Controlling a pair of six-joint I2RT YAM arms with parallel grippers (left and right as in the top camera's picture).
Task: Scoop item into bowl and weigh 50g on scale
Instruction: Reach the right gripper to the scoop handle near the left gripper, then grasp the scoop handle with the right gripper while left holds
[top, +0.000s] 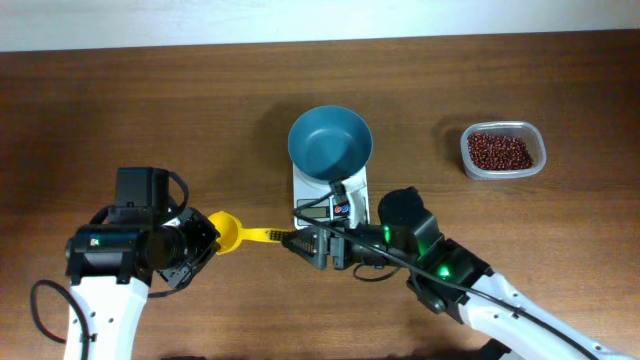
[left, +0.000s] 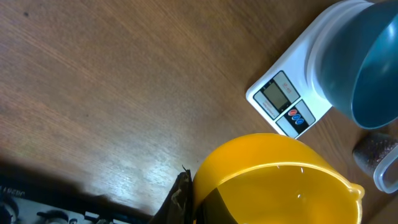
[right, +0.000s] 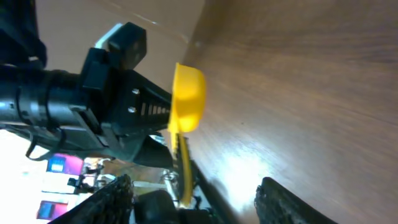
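Note:
The teal bowl (top: 330, 140) stands empty on the white scale (top: 322, 207), also in the left wrist view as bowl (left: 367, 62) and scale (left: 289, 99). The red-brown beans (top: 500, 150) lie in a clear tub at the right. My left gripper (top: 212, 235) is shut on the cup end of an empty yellow scoop (top: 228, 232); one finger (left: 180, 198) presses on the cup (left: 273, 180). The scoop's handle (right: 183, 165) points right, into my right gripper (top: 297, 243), whose fingers (right: 283, 202) stand apart on either side of it, open.
The clear tub (top: 535, 160) sits at the right of the table, apart from the scale. Both arms meet in front of the scale near the table's front edge. The left arm's black gripper body (right: 112, 106) fills the left of the right wrist view.

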